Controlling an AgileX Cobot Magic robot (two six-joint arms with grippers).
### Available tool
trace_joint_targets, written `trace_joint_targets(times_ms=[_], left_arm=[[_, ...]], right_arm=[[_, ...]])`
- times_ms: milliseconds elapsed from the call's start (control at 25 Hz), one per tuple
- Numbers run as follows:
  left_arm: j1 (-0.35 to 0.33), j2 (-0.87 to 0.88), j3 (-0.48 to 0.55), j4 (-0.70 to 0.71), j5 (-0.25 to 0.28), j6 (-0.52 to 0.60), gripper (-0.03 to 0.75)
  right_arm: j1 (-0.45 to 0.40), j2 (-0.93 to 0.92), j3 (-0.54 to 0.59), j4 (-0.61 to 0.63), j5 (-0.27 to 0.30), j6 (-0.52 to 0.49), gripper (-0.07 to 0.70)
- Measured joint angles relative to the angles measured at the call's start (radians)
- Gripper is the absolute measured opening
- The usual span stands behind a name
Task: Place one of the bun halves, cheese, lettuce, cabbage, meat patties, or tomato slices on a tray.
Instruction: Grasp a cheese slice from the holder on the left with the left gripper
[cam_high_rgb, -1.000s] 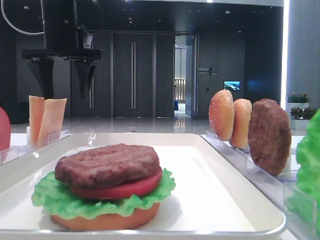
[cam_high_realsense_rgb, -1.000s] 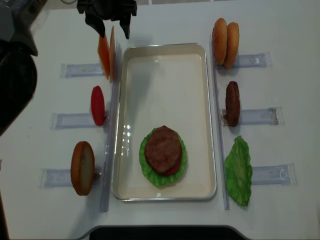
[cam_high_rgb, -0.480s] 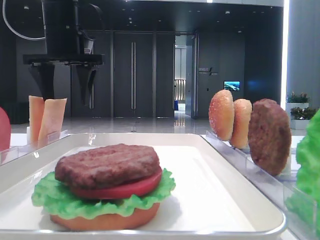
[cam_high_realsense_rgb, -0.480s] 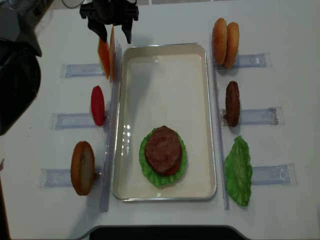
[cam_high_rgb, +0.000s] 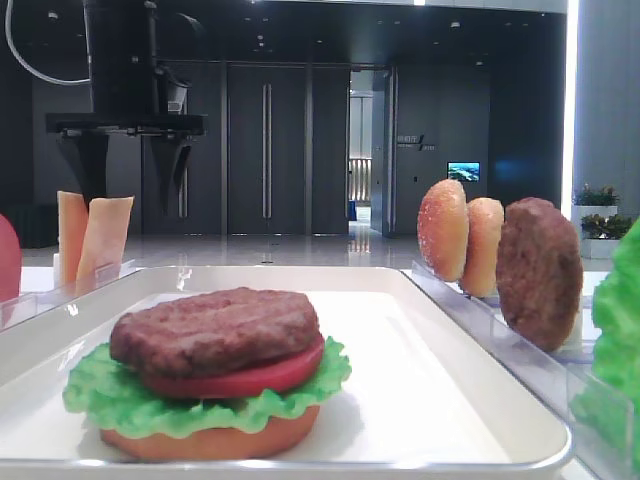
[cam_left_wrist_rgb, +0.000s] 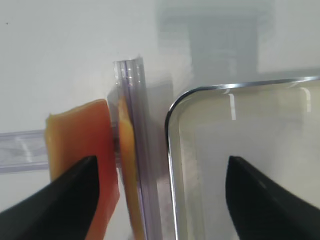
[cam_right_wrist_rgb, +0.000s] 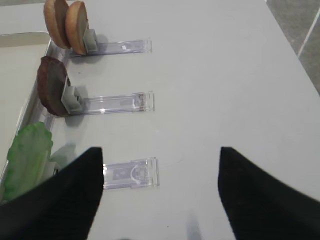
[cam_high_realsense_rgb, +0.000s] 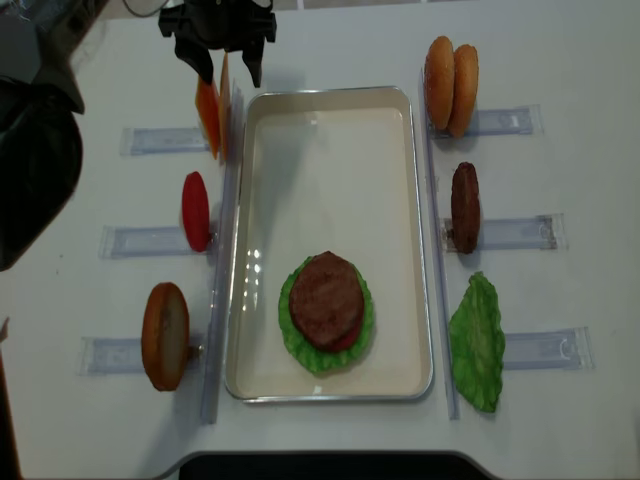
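Bun, lettuce, tomato and patty already sit stacked on the tray (cam_high_realsense_rgb: 330, 110); the left gripper (cam_high_realsense_rgb: 221, 62), wide open and empty, hovers over the far-left cheese (cam_high_realsense_rgb: 208, 112).

In the low front view the tomato slice (cam_high_rgb: 6, 262) at the left is cut by the frame edge, so only a red sliver shows, and the lettuce leaf (cam_high_rgb: 618, 320) at the right is also cut off and blurred. The bottom bun (cam_high_rgb: 212, 440) under the stack is mostly hidden by the frilly lettuce above it.

From above, the stacked patty (cam_high_realsense_rgb: 326, 298) covers nearly all of the tomato beneath.

The left wrist view shows only the dark tips of the left gripper (cam_left_wrist_rgb: 159, 192), its body out of frame, and the cheese (cam_left_wrist_rgb: 82, 155) runs off the bottom edge. The right gripper (cam_right_wrist_rgb: 159, 192) likewise shows only two blurred fingertips.
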Motion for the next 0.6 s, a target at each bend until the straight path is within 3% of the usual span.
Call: trace_joint_targets(times_ms=[280,600], left_arm=[[0.000,0.022,0.000,-0.011,-0.001,0.000,0.585],[0.000,0.022,0.000,-0.027,-0.001,0.011,0.517]], right_arm=[[0.000,0.000,0.000,0.000,0.000,0.000,0.465],[0.000,0.000,0.000,0.000,0.000,0.000,0.465]])
